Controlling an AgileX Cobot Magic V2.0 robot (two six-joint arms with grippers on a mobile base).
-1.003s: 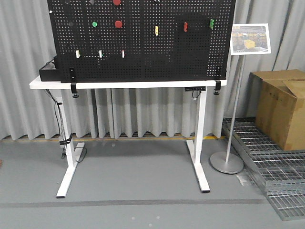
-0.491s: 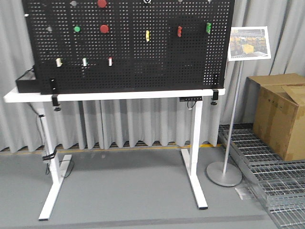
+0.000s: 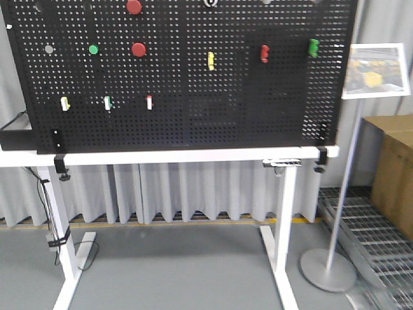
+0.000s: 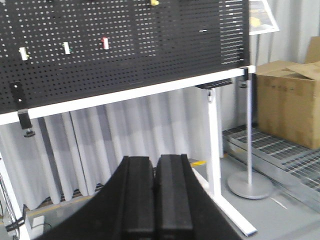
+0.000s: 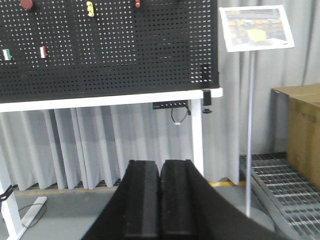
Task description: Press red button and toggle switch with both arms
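**Cropped and Indeterminate Items**

Front view: the toggle switch is cropped by the top edge, only its lower ring showing; lever position cannot be determined. The upper red button is slightly clipped there too. The cardboard box runs off the right edge. The top of the pegboard and the front ends of the table's feet lie out of frame.

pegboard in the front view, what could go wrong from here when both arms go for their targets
The upper red button and lower red button look alike, and a red handle sits further right, so the wrong one might get pressed. The toggle switch is cut by the front view's top edge and absent from both wrist views, so aiming at it could be off.
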